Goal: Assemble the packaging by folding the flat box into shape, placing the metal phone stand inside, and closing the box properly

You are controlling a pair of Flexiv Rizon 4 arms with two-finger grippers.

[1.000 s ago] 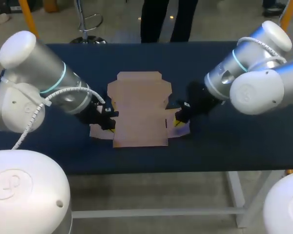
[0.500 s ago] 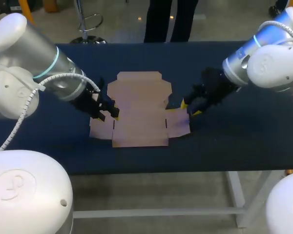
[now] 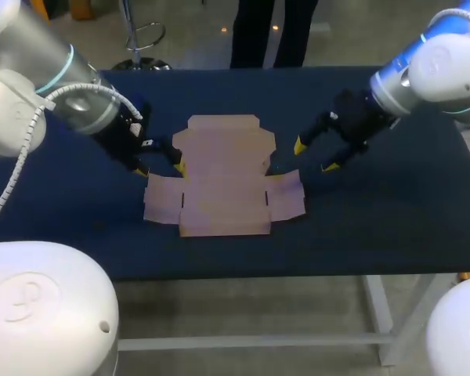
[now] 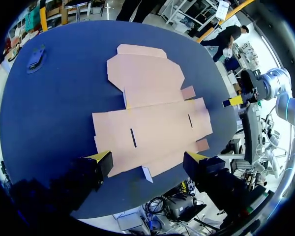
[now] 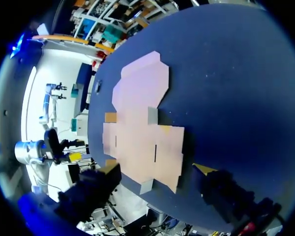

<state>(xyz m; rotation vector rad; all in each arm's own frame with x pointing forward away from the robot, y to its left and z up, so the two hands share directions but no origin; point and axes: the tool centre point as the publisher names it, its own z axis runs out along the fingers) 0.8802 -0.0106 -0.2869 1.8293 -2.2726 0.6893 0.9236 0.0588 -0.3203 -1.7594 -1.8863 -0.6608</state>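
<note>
Fingers of the left gripper [image 3: 161,164] are spread wide with nothing held, at the left edge of the flat box [image 3: 223,176]. The box, matte tan cardboard cut with tabs, flaps and narrow slits, is laid unfolded on the dark blue table [image 3: 376,219]. The right gripper [image 3: 314,156] is likewise opened wide and empty, near the box's right flap.

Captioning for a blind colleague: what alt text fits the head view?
A flat, unfolded cardboard box lies in the middle of a dark blue table. The left gripper is open beside its left edge, the right gripper open beside its right edge; neither holds anything.
</note>
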